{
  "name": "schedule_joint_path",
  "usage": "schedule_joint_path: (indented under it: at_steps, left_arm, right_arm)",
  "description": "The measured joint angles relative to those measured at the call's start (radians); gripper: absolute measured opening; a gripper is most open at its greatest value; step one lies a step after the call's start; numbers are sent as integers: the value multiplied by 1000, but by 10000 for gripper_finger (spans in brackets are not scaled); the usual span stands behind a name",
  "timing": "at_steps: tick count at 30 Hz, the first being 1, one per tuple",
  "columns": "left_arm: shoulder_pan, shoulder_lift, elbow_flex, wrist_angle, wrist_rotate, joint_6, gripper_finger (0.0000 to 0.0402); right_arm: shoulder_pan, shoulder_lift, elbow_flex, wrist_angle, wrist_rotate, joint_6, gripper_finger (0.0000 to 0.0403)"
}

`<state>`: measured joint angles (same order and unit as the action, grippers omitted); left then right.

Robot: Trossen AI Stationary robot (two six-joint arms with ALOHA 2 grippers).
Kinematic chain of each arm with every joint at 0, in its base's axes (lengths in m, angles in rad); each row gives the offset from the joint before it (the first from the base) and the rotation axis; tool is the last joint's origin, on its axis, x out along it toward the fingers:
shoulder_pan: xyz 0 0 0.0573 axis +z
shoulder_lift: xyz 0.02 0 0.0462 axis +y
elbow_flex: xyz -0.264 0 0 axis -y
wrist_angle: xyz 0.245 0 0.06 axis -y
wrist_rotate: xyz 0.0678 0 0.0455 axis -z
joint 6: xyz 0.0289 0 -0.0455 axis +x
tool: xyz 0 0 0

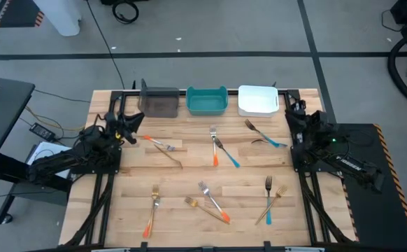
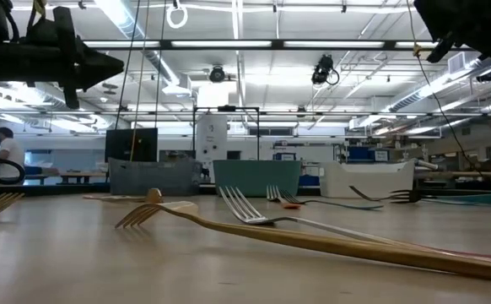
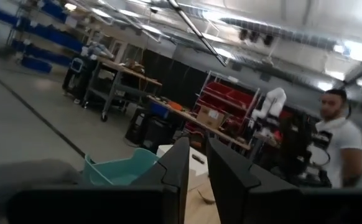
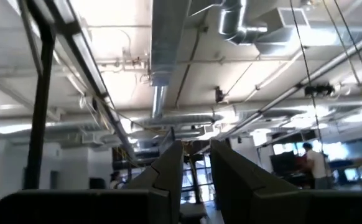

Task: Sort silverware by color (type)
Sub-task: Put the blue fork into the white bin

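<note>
Several slim forks lie flat on the wooden table (image 1: 189, 178). An orange-handled fork (image 1: 159, 144) lies by a gold one (image 1: 173, 157) at the left. An orange-handled fork (image 1: 215, 148) and a blue-handled one (image 1: 229, 154) cross at the middle. A gold fork (image 1: 255, 129) and a blue-handled one (image 1: 271, 141) lie at the far right. More lie near the front (image 1: 152, 210) (image 1: 214, 203) (image 1: 268, 199). My left gripper (image 1: 136, 127) (image 3: 196, 165) is raised at the table's left edge. My right gripper (image 1: 291, 110) (image 4: 196, 165) is raised at the right edge. Both are empty, with the fingers almost together.
A grey bin (image 1: 160, 103), a teal bin (image 1: 207, 102) and a white bin (image 1: 258, 100) stand in a row at the table's far edge. A person (image 3: 339, 137) stands in the room beyond the table. In the low view a gold fork (image 2: 313, 239) lies close to the camera.
</note>
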<state>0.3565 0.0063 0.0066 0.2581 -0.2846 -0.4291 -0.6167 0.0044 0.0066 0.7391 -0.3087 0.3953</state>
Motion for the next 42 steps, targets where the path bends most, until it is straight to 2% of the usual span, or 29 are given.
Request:
schedule_joint_path:
  at_steps: [4, 11, 16, 19, 23, 27, 32, 37, 42]
  left_arm:
    - [0, 0, 0, 1, -56, -113, 64]
    - [0, 0, 0, 6, -56, -53, 64]
    - [0, 0, 0, 54, -66, -68, 64]
    - [0, 0, 6, 156, -70, -130, 64]
    - [0, 12, 123, 160, -17, -14, 63]
    - [0, 81, 289, 81, -5, 166, 63]
    - [0, 193, 507, -196, -62, 400, 63]
    - [0, 292, 624, -377, -122, 466, 64]
    - [0, 362, 635, -483, -94, 440, 64]
  right_arm:
    - [0, 0, 0, 14, 12, 80, 88]
    - [0, 0, 0, 52, 46, 148, 88]
    - [0, 27, 1, 34, 176, 208, 88]
    - [0, 62, 40, 28, 239, 189, 88]
    - [0, 146, 168, -30, 243, 86, 88]
    - [0, 274, 366, -282, 233, -34, 88]
    - [0, 479, 613, -742, 245, -183, 88]
    - [0, 664, 770, -1102, 291, -235, 88]
    - [24, 788, 829, -1280, 286, -235, 91]
